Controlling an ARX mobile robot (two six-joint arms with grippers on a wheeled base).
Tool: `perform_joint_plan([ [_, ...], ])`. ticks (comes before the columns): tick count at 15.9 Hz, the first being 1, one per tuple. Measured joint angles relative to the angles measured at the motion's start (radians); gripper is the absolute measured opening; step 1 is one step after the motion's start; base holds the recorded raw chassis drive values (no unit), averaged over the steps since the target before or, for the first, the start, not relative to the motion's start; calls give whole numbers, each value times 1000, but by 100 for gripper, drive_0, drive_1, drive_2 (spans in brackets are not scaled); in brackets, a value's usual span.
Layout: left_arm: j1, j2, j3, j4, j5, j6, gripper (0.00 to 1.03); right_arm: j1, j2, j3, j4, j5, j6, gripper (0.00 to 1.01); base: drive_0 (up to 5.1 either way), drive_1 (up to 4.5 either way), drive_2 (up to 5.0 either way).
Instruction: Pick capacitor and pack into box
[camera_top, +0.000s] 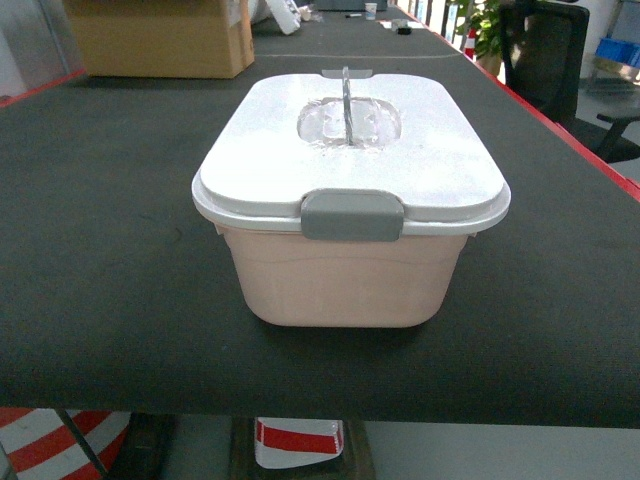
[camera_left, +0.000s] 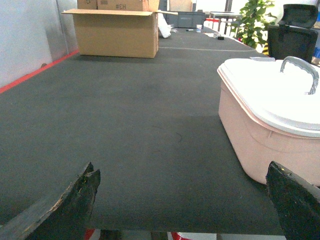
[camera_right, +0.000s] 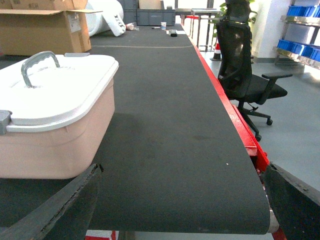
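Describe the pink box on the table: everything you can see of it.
The box is a pale pink rectangular plastic tub with rounded corners, standing upright on the dark table mat. A white lid sits closed on it, with a grey latch at the near end and a grey handle standing up over a central recess. Only the mat touches it; neither pincer does.

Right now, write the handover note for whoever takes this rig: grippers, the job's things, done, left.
Left gripper: open, empty, low over the mat left of the box.
Right gripper: open, empty, to the box's right.
Box: mid-table, lid on, front latch down, handle upright.
Capacitor: none seen in any view.
Done: nothing visible.
Left: open the box, find the capacitor, pack it.
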Motion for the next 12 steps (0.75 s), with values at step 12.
perform_joint_plan([
  [12,0,0,0,0,0,0,98,0,0,0,0,0,0,98,0,0,0],
])
